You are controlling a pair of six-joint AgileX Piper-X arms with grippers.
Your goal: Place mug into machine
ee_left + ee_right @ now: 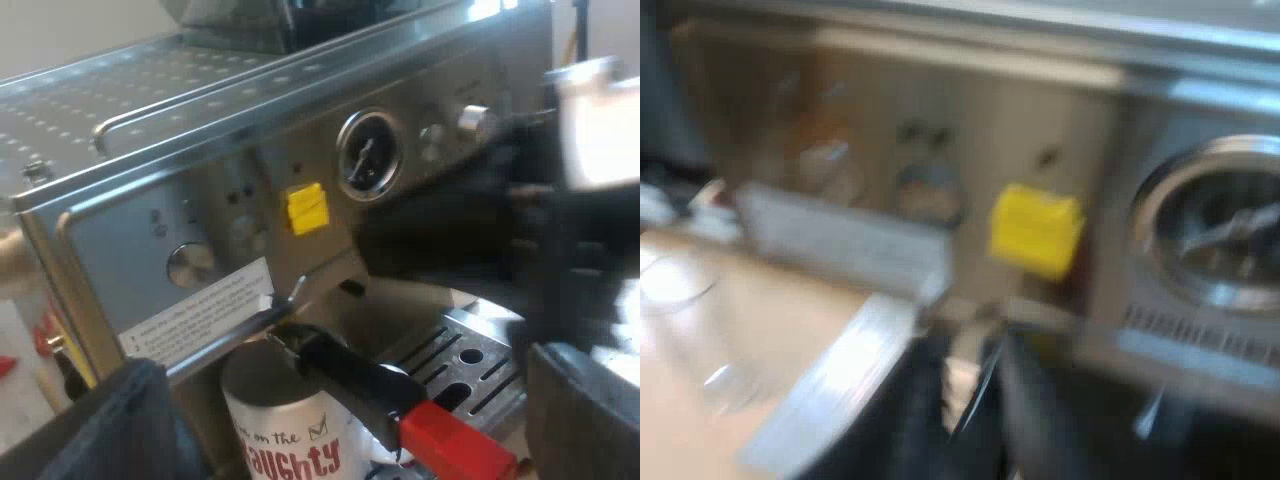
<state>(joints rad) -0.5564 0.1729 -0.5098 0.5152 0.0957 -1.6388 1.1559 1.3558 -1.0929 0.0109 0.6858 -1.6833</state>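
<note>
The mug (290,440) stands under the holder (350,375) at the machine's (200,200) front. It sits between the low left hand's (350,400) wide-spread fingers, with open room on either side. The right hand (470,230) hovers close before the gauge (368,153); I cannot tell its state.

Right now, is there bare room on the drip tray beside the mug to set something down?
Bare: the slotted drip tray beside the mug, beneath the right gripper, which hangs by the gauge. Crowded: the mug sits under the holder, whose red-ended handle juts over it. So entry from above looks tight.
</note>
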